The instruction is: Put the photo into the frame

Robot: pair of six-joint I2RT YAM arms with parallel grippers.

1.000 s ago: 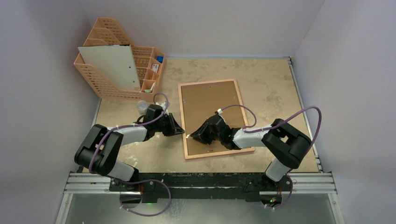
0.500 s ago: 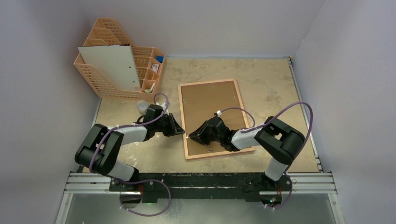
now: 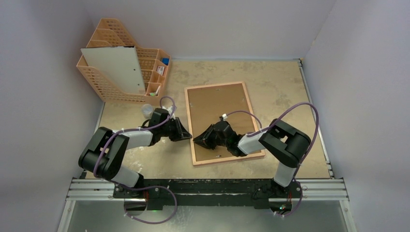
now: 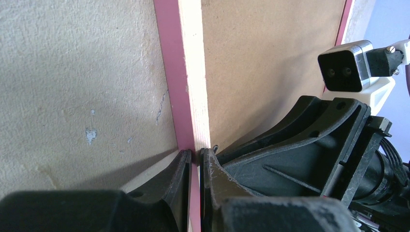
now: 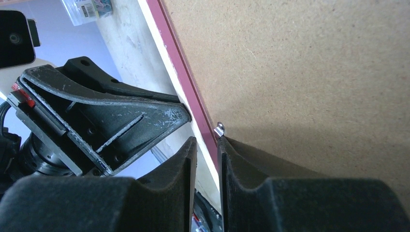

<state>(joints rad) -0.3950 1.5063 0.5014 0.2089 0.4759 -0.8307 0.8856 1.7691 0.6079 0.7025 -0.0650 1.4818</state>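
The frame [image 3: 189,121] lies back side up on the table, and the brown backing board [image 3: 217,111] fills it. The photo is not in view. My left gripper [image 3: 189,135] is shut on the frame's left rail [image 4: 192,96], one finger on each side of it. My right gripper [image 3: 196,140] reaches that same rail from the right, just below the left one. Its jaws stand close together with the rail [image 5: 205,140] between them. One fingertip [image 5: 227,145] rests on the backing board [image 5: 309,67] beside a small metal tab [image 5: 220,128].
An orange mesh file rack [image 3: 116,53] stands at the back left with a white board [image 3: 113,67] leaning in it and small items in its compartments. A small clear object [image 3: 146,110] lies by the left arm. Walls close in the left, back and right.
My right gripper has shifted slightly at the frame's left rail. The left gripper and the frame have stayed put.
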